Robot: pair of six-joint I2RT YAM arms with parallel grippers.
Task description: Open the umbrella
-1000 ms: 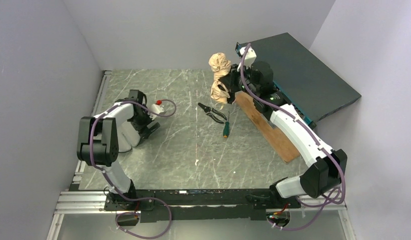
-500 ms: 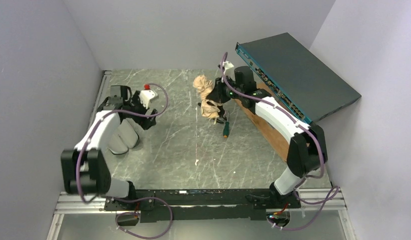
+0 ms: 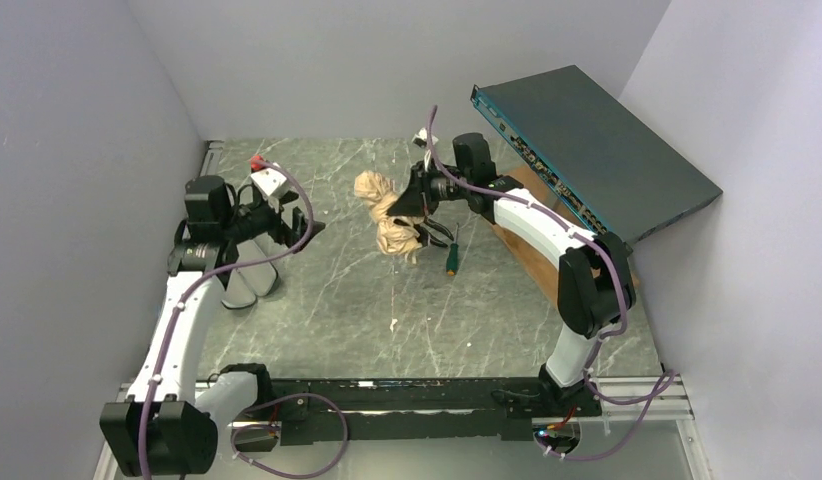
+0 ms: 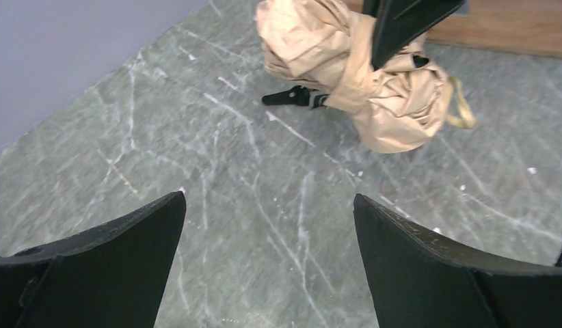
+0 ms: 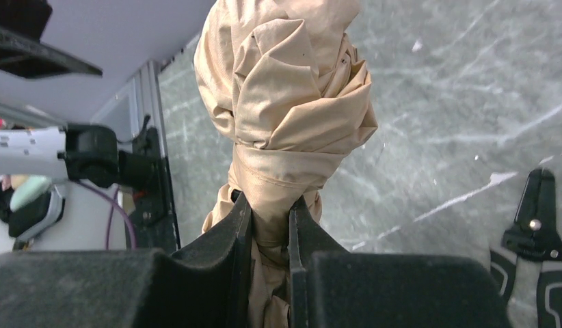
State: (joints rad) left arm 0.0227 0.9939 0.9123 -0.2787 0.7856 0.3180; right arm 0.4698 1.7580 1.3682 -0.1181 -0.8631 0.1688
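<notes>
The umbrella (image 3: 385, 215) is folded, a crinkled pale beige bundle held above the table's middle. My right gripper (image 3: 412, 205) is shut on its waist; in the right wrist view the fabric (image 5: 285, 102) bulges out past the gripper (image 5: 268, 219). Its handle and ribs are hidden. My left gripper (image 3: 299, 232) is open and empty, left of the umbrella and facing it. In the left wrist view the umbrella (image 4: 360, 75) lies ahead beyond the gripper (image 4: 268, 205), with the right gripper's black finger (image 4: 401, 24) across it.
Black pliers (image 3: 437, 232) and a green-handled screwdriver (image 3: 451, 258) lie just right of the umbrella. A wooden board (image 3: 532, 255) and a tilted dark teal box (image 3: 597, 140) stand at the right. Grey walls close in the left, back and right.
My right arm has carried the umbrella left and forward, from the back right toward the middle. My left arm has risen and swung its open gripper right toward the umbrella.
</notes>
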